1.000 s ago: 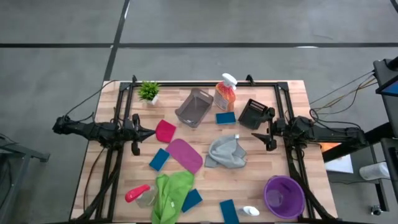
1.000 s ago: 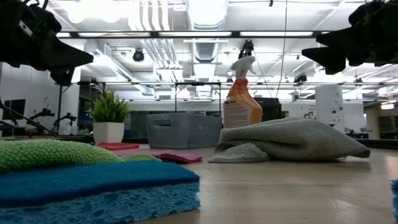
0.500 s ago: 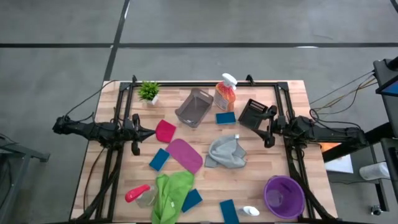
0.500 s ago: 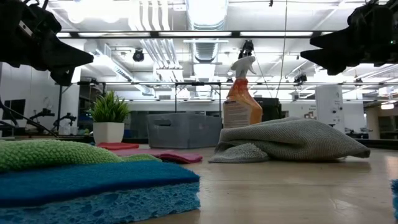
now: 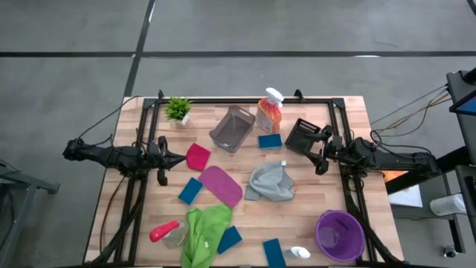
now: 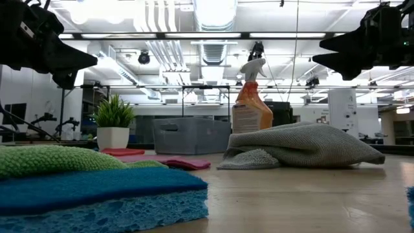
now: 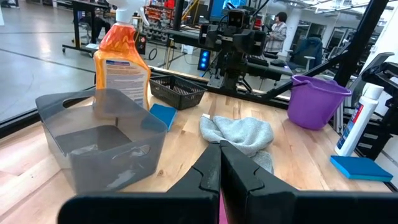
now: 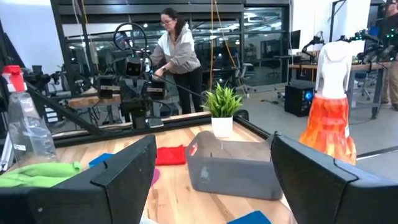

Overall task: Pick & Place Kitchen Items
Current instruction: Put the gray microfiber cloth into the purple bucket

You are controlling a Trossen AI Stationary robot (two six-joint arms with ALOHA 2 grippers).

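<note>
The right tool (image 5: 320, 151) is hanging over the surface (image 5: 312, 208) with its fingers spread wide and nothing between them, just beside the black basket (image 5: 302, 135) and near the grey cloth (image 5: 269, 182). The left tool (image 5: 178, 158) is waiting at the left edge, fingers pressed together and empty. The orange spray bottle (image 5: 269, 111) is standing upright at the far side, next to the grey bin (image 5: 232, 128), possibly touching it. Blue sponges (image 5: 190, 190) and a green cloth (image 5: 204, 231) are lying nearer the front.
</note>
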